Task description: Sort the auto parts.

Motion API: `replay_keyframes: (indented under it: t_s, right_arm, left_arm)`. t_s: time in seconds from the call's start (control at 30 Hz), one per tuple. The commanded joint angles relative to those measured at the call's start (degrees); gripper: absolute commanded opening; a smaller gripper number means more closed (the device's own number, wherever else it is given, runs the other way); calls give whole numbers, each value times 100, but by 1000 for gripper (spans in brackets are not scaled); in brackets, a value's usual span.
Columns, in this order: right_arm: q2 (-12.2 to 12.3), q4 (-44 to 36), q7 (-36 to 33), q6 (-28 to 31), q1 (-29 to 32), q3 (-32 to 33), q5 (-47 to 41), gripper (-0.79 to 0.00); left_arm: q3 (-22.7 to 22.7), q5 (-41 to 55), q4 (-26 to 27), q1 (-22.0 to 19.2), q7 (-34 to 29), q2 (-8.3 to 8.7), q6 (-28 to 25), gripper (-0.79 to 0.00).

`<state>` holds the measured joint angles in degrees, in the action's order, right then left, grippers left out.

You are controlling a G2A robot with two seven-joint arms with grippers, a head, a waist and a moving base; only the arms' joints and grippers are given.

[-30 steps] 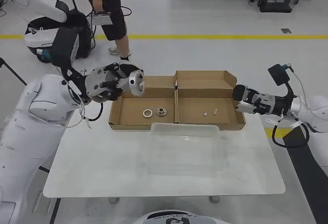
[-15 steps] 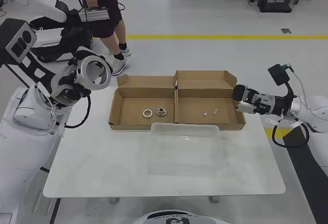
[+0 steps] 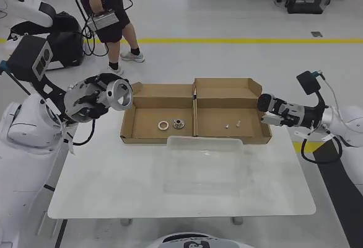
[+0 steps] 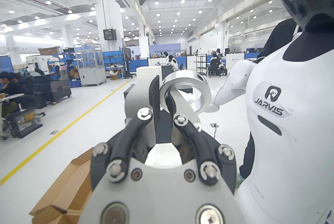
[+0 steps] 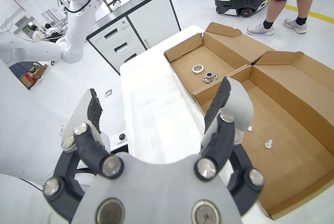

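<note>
Top view, upper left of frame: left claw point(image 3: 109, 98) is just left of the 2 boxes. It is clamped on the wall of a large silver metal ring point(image 3: 119, 93), with 1 finger inside the bore and 1 outside. The ring is held clear of the tabletop.

Right of centre: right claw point(image 3: 263, 111) is at the outer wall of the right-hand brown cardboard box point(image 3: 231, 139), fingers spread wide with nothing between them.

Touching that box is the left-hand brown cardboard box point(image 3: 145, 139). It holds a small flat silver ring point(image 3: 163, 124) and a flanged silver hub point(image 3: 178, 123), near each other but apart.

The right-hand box holds a small silver bolt point(image 3: 237, 123) and a smaller silver piece point(image 3: 228, 125).

A clear plastic tray point(image 3: 203, 162) sits on the white tabletop point(image 3: 107, 186), just in front of both boxes.
</note>
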<state>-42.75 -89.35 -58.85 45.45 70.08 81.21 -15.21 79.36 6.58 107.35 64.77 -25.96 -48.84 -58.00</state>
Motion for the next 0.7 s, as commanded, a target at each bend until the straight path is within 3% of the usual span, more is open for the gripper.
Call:
replay_keyframes:
  t_s: [0.0,0.3,0.67]
  right_arm:
    - [0,0,0,0,0,0,0,0]
    - [0,0,0,0,0,0,0,0]
    - [0,0,0,0,0,0,0,0]
  left_arm:
    - [42,77,30,56,-3,-5,0,-785]
    - [216,1384,435,319,-294,-41,0,-785]
    - [619,3538,502,445,-2033,-231,0,-785]
